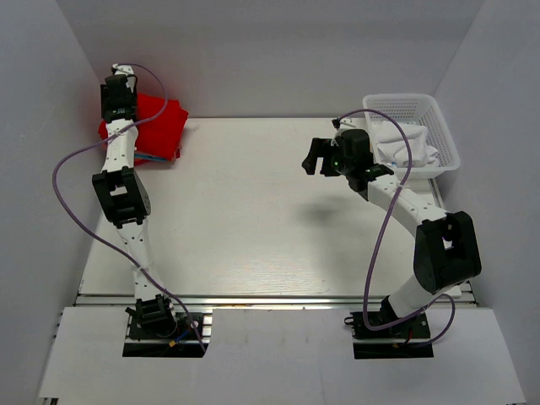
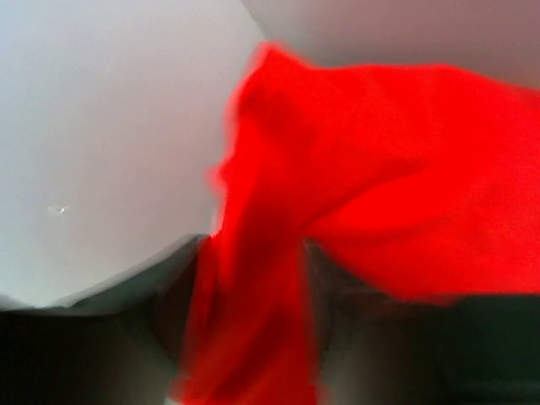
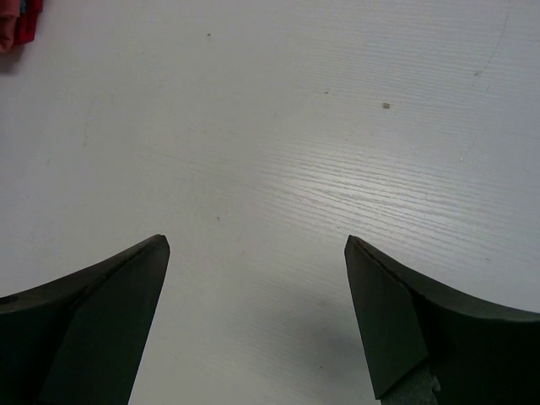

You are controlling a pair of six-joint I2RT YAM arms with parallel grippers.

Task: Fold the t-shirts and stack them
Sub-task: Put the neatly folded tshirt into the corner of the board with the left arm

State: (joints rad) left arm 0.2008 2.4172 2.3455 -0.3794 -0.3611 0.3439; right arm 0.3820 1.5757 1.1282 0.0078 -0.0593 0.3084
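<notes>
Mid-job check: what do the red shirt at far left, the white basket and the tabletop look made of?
Bright red t-shirt: soft matte cloth, probably cotton knit; it sags into folds. White lattice basket: likely moulded plastic, judging by its regular open grid walls. White tabletop: hard, probably painted or laminated wood; fine straight grain lines show.

No writing, label, brand, number or sign can be read in any of the views.
</notes>
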